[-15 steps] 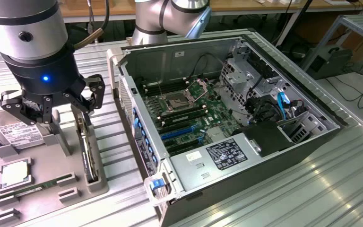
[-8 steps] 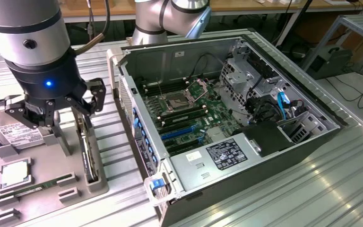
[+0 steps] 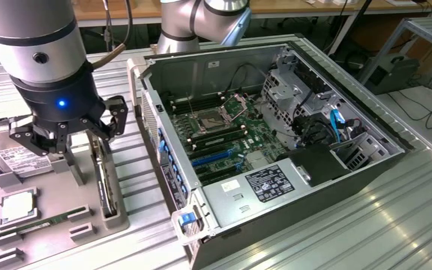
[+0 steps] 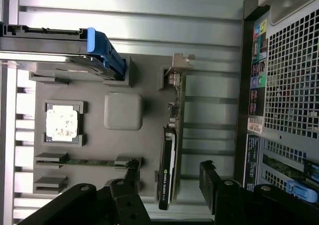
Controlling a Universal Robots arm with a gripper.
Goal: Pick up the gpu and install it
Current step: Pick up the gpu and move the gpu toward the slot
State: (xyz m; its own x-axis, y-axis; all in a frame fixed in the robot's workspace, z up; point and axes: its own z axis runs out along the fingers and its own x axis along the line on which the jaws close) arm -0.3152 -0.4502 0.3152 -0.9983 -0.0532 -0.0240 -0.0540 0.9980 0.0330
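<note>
Gripper open, fingers spread above the gpu, contact hard to judge, gpu on edge in a tray slot beside the open case, its far end hidden behind a finger, hard drive partly covered by the gripper.

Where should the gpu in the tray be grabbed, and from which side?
Pinch the gpu across its two flat faces near the top edge, coming straight down from above. It stands on edge in a slot of the grey tray, upper part exposed.
</note>
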